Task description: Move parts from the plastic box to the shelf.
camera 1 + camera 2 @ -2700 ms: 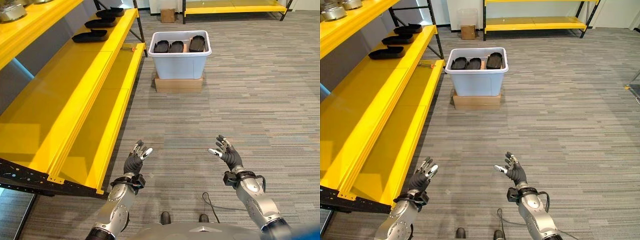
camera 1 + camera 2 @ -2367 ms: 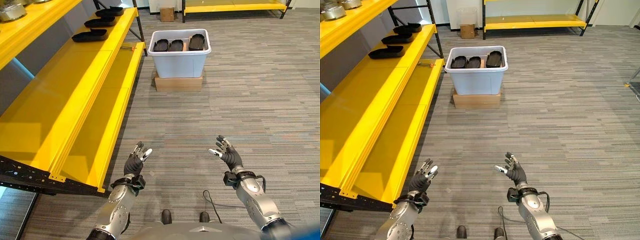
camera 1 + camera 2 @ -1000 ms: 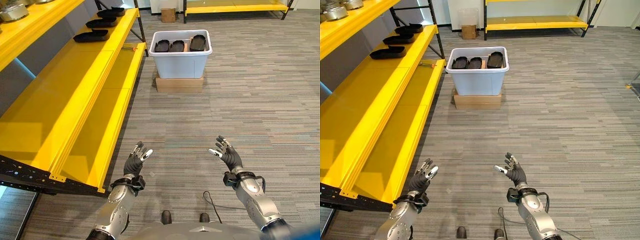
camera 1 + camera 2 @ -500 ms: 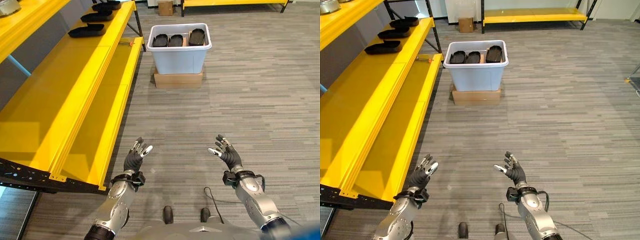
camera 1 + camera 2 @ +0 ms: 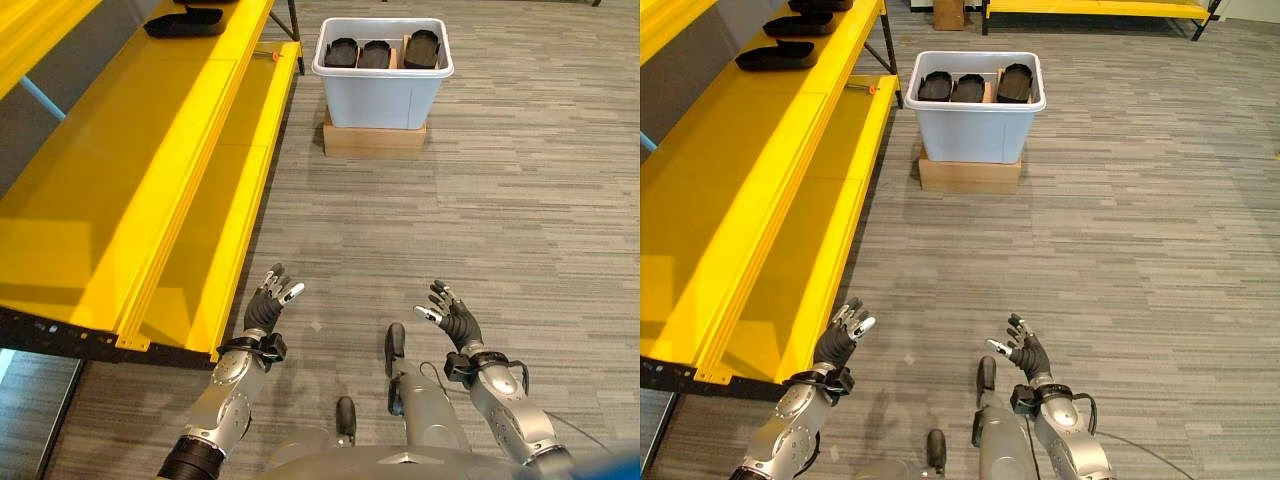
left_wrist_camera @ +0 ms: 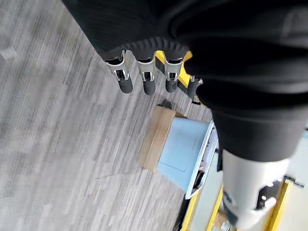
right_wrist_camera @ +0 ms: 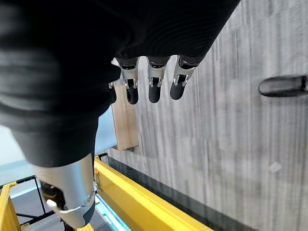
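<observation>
The dark parts [image 5: 968,88] in the plastic box [image 5: 980,130] are too small to identify. The shelf [image 5: 120,200] and the farthest part [image 5: 205,2] on it are cut off by the edges.

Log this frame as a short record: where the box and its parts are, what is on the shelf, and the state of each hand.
plastic box: pale box on a cardboard base on the carpet, ahead of the robot, near the shelf's far end
parts in box: three black parts in a row
shelf: yellow shelf on the robot's left
parts on shelf: black parts at the far end
left hand: open, empty, raised over the floor beside the shelf edge
right hand: open, empty, raised over the floor
</observation>
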Controlling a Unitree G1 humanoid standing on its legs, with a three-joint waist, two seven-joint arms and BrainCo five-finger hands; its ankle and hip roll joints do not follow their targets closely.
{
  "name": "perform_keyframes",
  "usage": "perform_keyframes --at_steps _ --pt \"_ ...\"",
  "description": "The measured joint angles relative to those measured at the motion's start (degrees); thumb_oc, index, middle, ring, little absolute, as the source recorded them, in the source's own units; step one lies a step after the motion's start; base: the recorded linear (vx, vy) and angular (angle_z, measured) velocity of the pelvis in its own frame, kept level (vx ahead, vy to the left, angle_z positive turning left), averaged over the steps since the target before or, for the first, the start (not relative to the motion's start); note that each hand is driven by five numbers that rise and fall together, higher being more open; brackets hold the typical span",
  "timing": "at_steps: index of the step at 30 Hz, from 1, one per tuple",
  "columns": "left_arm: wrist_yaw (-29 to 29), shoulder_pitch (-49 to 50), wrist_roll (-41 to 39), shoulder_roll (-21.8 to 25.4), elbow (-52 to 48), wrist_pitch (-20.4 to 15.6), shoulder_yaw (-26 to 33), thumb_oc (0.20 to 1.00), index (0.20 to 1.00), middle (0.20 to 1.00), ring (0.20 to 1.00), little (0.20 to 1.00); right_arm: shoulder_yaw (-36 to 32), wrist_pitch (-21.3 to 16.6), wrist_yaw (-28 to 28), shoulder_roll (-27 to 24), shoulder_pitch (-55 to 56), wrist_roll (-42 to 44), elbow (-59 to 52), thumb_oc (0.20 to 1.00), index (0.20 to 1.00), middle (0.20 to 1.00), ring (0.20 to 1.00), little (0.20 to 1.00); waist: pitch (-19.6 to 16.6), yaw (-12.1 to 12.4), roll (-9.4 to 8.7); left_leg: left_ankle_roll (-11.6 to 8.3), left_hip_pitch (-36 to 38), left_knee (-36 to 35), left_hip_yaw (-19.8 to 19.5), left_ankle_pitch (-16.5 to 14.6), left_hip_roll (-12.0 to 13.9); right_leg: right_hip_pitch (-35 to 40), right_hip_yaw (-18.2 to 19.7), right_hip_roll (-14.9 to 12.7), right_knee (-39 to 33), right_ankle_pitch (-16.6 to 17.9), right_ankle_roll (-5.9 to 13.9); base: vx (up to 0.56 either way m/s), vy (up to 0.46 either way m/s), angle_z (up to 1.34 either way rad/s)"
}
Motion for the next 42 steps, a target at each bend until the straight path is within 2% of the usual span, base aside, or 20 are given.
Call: perform_keyframes --at_steps 3,4,5,6,7,10,13,15,16,18,20,22,25,30,31,33,34,36,39,42 --pt "-0.1 2.0 0.0 -1.7 0.0 -0.1 -0.3 1.000 1.000 1.000 1.000 1.000 -0.4 0.1 0.0 -0.5 2.7 0.5 0.3 1.000 1.000 1.000 1.000 1.000 -3.5 -1.0 2.30 -1.52 3.3 -0.7 -2.2 -2.6 3.3 0.7 0.0 2.6 3.4 4.8 -3.05 0.28 -0.151 0.42" --pt "-0.1 2.2 -0.1 -1.8 0.1 0.0 -0.5 1.000 1.000 1.000 1.000 1.000 -0.4 0.1 0.0 -1.5 2.4 0.7 0.3 1.000 1.000 1.000 1.000 1.000 -4.5 -1.0 4.02 -2.64 4.3 -0.2 -2.4 -3.6 5.7 1.4 -0.6 4.7 5.8 3.5 -4.94 0.43 -0.235 0.10" --pt "-0.1 2.1 -0.7 -1.3 0.1 -0.2 -0.2 1.000 1.000 1.000 1.000 1.000 -0.7 0.0 0.0 -2.1 1.4 1.1 0.3 1.000 1.000 1.000 1.000 1.000 -4.7 -0.6 4.11 -3.80 4.1 3.6 -1.8 -3.8 6.9 1.8 -1.1 5.9 8.7 1.5 -9.35 0.30 -0.168 0.01" --pt "-0.1 2.1 -0.7 -1.3 0.1 -0.2 -0.2 1.000 1.000 1.000 1.000 1.000 -0.7 0.0 0.0 -2.1 1.4 1.1 0.3 1.000 1.000 1.000 1.000 1.000 -4.7 -0.6 4.11 -3.80 4.1 3.6 -1.8 -3.8 6.9 1.8 -1.1 5.9 8.7 1.5 -9.35 0.40 -0.236 -0.06" --pt "-0.1 1.8 -1.2 -0.9 0.1 -0.2 0.0 1.000 1.000 1.000 1.000 1.000 -0.9 -0.2 0.0 -3.3 -0.3 1.7 0.3 1.000 1.000 1.000 1.000 1.000 -4.7 -0.9 3.83 -6.48 3.8 8.0 -1.9 -2.6 7.4 3.0 -1.5 6.2 10.7 -1.4 -10.30 0.24 -0.146 0.00" --pt "-0.2 -0.1 -2.3 -0.2 -0.3 -1.0 0.3 1.000 1.000 1.000 1.000 1.000 -1.6 -1.2 -0.1 -4.6 -0.4 2.3 0.2 1.000 1.000 1.000 1.000 1.000 -5.5 -0.9 2.83 -8.15 2.5 14.7 -2.4 -1.3 9.1 6.2 -1.9 8.0 11.0 -5.9 -11.03 0.37 -0.222 0.02" --pt "0.1 0.4 -2.9 0.7 -0.2 -1.3 0.7 1.000 1.000 1.000 1.000 1.000 -1.1 -1.4 -0.3 -4.0 -0.3 2.3 0.3 1.000 1.000 1.000 1.000 1.000 -6.0 -0.7 1.68 -9.71 -2.1 27.3 -2.6 -1.7 9.9 9.0 -0.7 10.2 9.0 -6.6 -12.53 0.26 -0.187 -0.24" --pt "0.0 0.0 -4.0 0.4 -0.3 -1.4 0.6 1.000 1.000 1.000 1.000 1.000 -1.0 -2.0 -0.3 -4.2 -0.3 2.5 0.5 1.000 1.000 1.000 1.000 1.000 -6.0 -0.3 0.65 -11.48 -7.3 38.1 -3.0 1.6 9.7 10.2 0.1 11.0 8.9 -8.3 -15.28 0.23 -0.184 -0.13" --pt "-0.1 -0.9 -4.4 0.7 -0.5 -1.4 0.7 1.000 1.000 1.000 1.000 1.000 -0.9 -2.1 -0.3 -4.0 -0.2 2.7 0.4 1.000 1.000 1.000 1.000 1.000 -5.3 0.3 -0.34 -11.55 -9.6 44.2 -2.8 3.9 9.4 11.4 0.8 11.1 8.3 -9.1 -16.11 0.12 -0.078 -0.25" --pt "-0.1 -0.6 -4.5 1.5 -0.4 -1.3 0.7 1.000 1.000 1.000 1.000 1.000 -0.3 -2.2 -0.3 -2.8 -0.3 2.7 0.4 1.000 1.000 1.000 1.000 1.000 -4.2 1.3 -2.44 -10.17 -12.9 48.2 -1.6 2.4 9.3 14.1 2.7 11.1 7.5 -9.7 -16.84 0.19 -0.086 -0.20" --pt "0.0 -0.6 -4.5 1.7 -0.3 -1.3 0.1 1.000 1.000 1.000 1.000 1.000 -0.4 -2.3 -0.6 -2.2 -0.9 2.7 0.3 1.000 1.000 1.000 1.000 1.000 -2.2 3.4 -5.17 -7.75 -17.3 42.6 -0.1 -2.7 6.2 16.7 4.9 8.6 5.0 -9.5 -16.00 0.13 -0.015 -0.17" --pt "-0.1 0.0 -4.5 1.4 -0.6 -1.2 0.1 1.000 1.000 1.000 1.000 1.000 -0.9 -2.3 -0.7 -2.3 -1.9 2.7 0.2 1.000 1.000 1.000 1.000 1.000 -1.4 3.8 -4.46 -7.59 -24.0 39.8 0.2 -2.7 5.2 18.1 4.4 7.7 3.8 -8.8 -15.19 0.28 0.031 -0.06" --pt "-0.2 0.4 -4.4 1.8 -0.4 -1.2 0.1 1.000 1.000 1.000 1.000 1.000 -0.6 -2.6 -0.6 -2.2 -2.5 2.6 1.2 1.000 1.000 1.000 1.000 1.000 -0.1 5.0 -2.48 -7.09 -27.4 15.0 2.7 2.9 6.4 22.7 5.1 7.9 0.3 -9.3 -13.27 0.22 0.044 -0.17" --pt "-1.1 1.7 -4.0 1.5 -0.5 -1.2 0.3 1.000 1.000 1.000 1.000 1.000 0.0 -2.3 -0.4 -3.8 -1.4 2.1 3.6 1.000 1.000 1.000 1.000 1.000 -0.4 5.6 0.03 -7.05 -22.3 -0.2 1.4 6.7 5.6 29.4 8.6 8.2 -2.3 -12.3 -10.53 0.26 0.098 -0.30" --pt "-1.2 2.0 -3.8 1.3 -0.6 -1.2 0.8 1.000 1.000 1.000 1.000 1.000 -0.1 -2.1 -0.2 -3.8 -1.6 2.1 4.6 1.000 1.000 1.000 1.000 1.000 -0.6 6.4 0.49 -6.91 -19.2 -3.1 -0.2 9.4 5.5 29.8 10.2 7.9 -1.7 -13.4 -9.53 0.22 0.102 -0.83" --pt "-1.2 2.1 -3.7 1.4 -1.7 -1.2 1.5 1.000 1.000 1.000 1.000 1.000 -0.1 -1.8 0.0 -3.6 -1.1 2.0 3.6 1.000 1.000 1.000 1.000 1.000 -0.2 7.0 -1.69 -4.59 -17.6 -3.3 0.9 14.2 4.2 30.5 11.0 6.2 0.2 -15.0 -6.34 0.33 0.175 -0.66" --pt "-1.3 1.9 -3.7 1.7 -1.7 -1.1 1.4 1.000 1.000 1.000 1.000 1.000 -0.3 -1.8 0.3 -3.6 0.1 2.0 2.7 1.000 1.000 1.000 1.000 1.000 -0.4 6.8 -2.21 -3.36 -17.0 -2.3 1.5 19.5 3.7 31.5 10.4 5.6 0.4 -16.2 -4.28 0.24 0.154 -0.14" --pt "-1.2 1.6 -3.7 2.6 -1.9 -1.1 1.4 1.000 1.000 1.000 1.000 1.000 -0.1 -1.6 0.4 -2.4 0.3 2.0 2.9 1.000 1.000 1.000 1.000 1.000 -1.1 6.6 -4.40 -1.85 -16.6 -1.2 2.5 17.6 1.6 31.9 9.7 3.2 1.3 -17.1 -3.33 0.22 0.162 -0.07" --pt "-1.3 -0.1 -3.8 2.7 -2.2 -1.1 1.4 1.000 1.000 1.000 1.000 1.000 0.0 -1.5 1.1 -1.2 -0.5 2.0 2.2 1.000 1.000 1.000 1.000 1.000 -1.1 7.0 -4.60 0.16 -16.6 2.7 3.4 13.8 -0.8 32.4 8.2 0.8 3.4 -16.7 -2.45 0.29 0.253 -0.03" --pt "-1.2 -0.5 -3.8 2.8 -2.5 -1.2 1.4 1.000 1.000 1.000 1.000 1.000 0.4 -1.2 2.2 -1.1 -1.2 0.8 1.9 1.000 1.000 1.000 1.000 1.000 -1.3 6.8 -3.31 1.76 -15.0 4.2 3.7 11.3 -1.1 27.0 8.6 0.5 19.1 -17.9 0.37 0.16 0.201 0.04"
